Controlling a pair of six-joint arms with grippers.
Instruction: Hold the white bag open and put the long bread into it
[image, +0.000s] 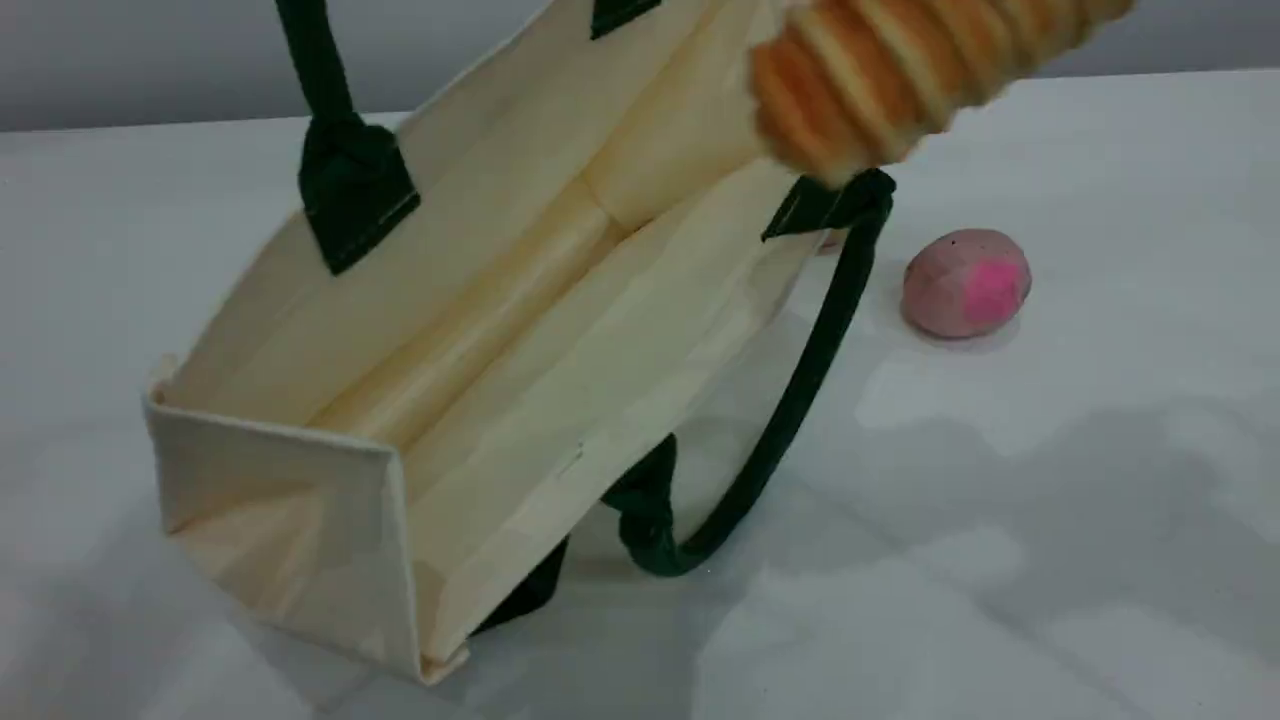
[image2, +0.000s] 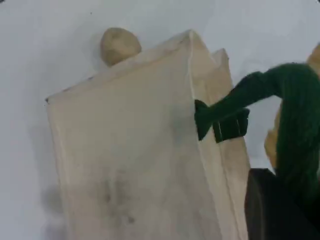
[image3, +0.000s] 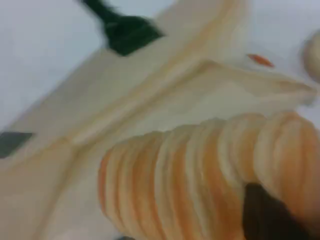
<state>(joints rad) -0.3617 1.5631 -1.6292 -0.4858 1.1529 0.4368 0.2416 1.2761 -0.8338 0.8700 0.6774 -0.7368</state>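
Hovering above the far end of the white bag (image: 480, 330), the long bread (image: 900, 70) has its near tip over the bag's mouth but is not yet inside, so the task looks to be about at its midpoint: the bag is held open and the loaf is lifted, while lowering and releasing remain. The bag sits on the table (image: 1100, 500) with its mouth gaping toward the scene camera, its creased bottom visible and nothing inside. One green handle (image: 330, 90) rises taut out of the top of the scene view, and the other handle (image: 800, 400) droops onto the table at the bag's right side. The left tool (image2: 280, 210) shows only as a dark fingertip in its own camera, with the green rope running right at it; the tool is clenched, and I judge it grips that raised handle, though the contact itself is hidden. The right tool (image3: 270, 215), likewise one dark fingertip pressed against the loaf, is clamped on the bread. Only the scene view shows a pink-and-mauve egg-shaped object (image: 965, 283) lying beyond the drooping handle. The left wrist view shows the bag's outer wall and a tan rounded lump (image2: 119, 45) past its far corner. Only the right wrist view looks straight down past the loaf into the open bag.
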